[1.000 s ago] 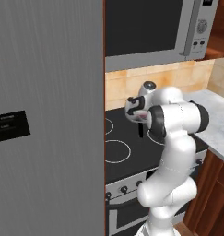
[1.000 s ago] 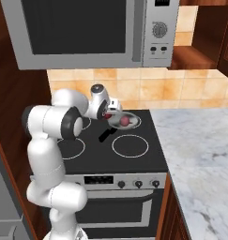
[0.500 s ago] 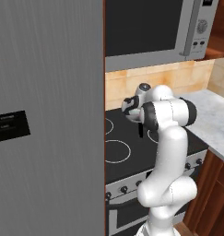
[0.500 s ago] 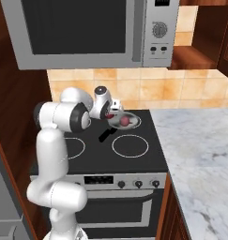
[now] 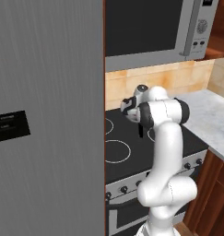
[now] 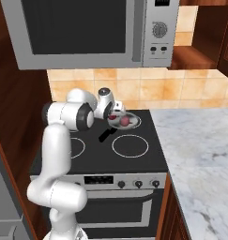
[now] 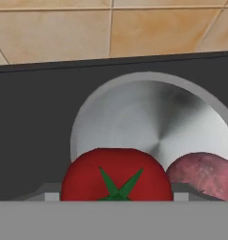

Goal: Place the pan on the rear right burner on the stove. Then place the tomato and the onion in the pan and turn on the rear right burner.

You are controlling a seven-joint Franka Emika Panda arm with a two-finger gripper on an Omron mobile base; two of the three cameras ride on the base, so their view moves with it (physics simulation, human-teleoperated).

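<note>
Since before, arm swung left; jaws' state unclear above bright red tomato (image 7: 116,176) beside onion (image 7: 204,174) in pan (image 7: 148,117).

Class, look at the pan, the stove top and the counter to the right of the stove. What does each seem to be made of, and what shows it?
Pan: looks like brushed silver-grey metal, with a soft radial sheen across its base.
Stove top: seems to be smooth black glass, flat and dark with thin white rings drawn on it.
Counter: probably polished marble or similar stone, pale grey with darker veins.
</note>
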